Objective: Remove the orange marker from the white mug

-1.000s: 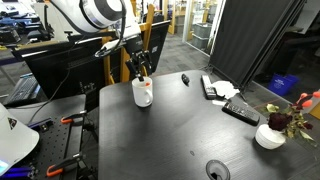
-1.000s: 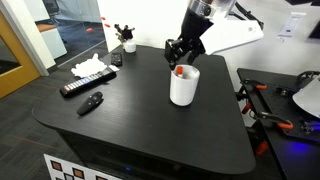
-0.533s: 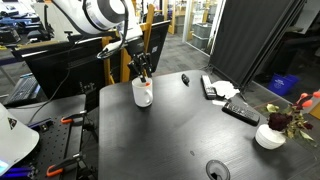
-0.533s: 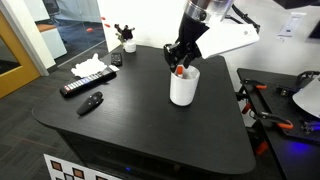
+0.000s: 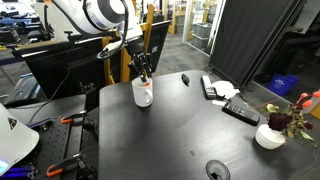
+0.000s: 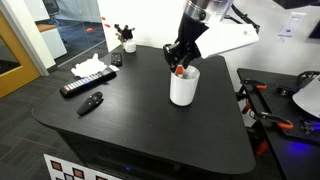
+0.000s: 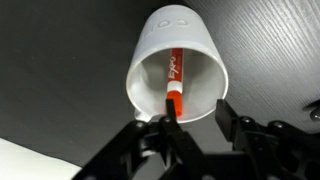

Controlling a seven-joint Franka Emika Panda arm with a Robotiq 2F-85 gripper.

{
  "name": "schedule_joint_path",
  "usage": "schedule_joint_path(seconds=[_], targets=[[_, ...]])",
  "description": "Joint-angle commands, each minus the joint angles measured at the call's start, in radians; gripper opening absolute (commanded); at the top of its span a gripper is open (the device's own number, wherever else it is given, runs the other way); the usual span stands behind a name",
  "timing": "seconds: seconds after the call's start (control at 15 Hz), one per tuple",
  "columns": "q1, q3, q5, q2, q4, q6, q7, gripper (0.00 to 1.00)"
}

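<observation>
The white mug [image 5: 143,94] stands near one edge of the black table; it also shows in the other exterior view [image 6: 183,88] and fills the wrist view [image 7: 175,45]. The orange marker [image 7: 172,78] leans inside it, its end sticking out at the rim [image 6: 179,70]. My gripper [image 7: 195,108] hangs just above the mug's mouth in both exterior views [image 5: 141,68] [image 6: 181,55]. It is partly open. One finger [image 7: 165,112] is right beside the marker's end, the other stands apart from it.
A black remote [image 6: 88,83], a small black pen-like object [image 6: 91,103] and white paper [image 6: 90,67] lie on the table. A white bowl with dark red flowers [image 5: 270,135] stands at a corner. A round disc [image 5: 217,171] lies near the front edge.
The arm's upper links have shifted slightly. The gripper has closed partway over the mug and the marker has not moved.
</observation>
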Motion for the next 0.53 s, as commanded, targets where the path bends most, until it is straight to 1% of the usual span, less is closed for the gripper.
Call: schedule_joint_path(seconds=[0.0, 0.13, 0.2, 0.33, 0.47], targets=[[0.015, -0.018, 0.030, -0.010, -0.012, 0.021, -0.024, 0.48], [0.014, -0.019, 0.045, -0.015, -0.020, 0.029, -0.034, 0.47], [0.014, -0.019, 0.049, -0.018, -0.023, 0.027, -0.034, 0.43], [0.013, -0.020, 0.052, -0.022, -0.029, 0.033, -0.037, 0.41], [0.010, -0.023, 0.060, -0.018, -0.029, 0.033, -0.041, 0.41]])
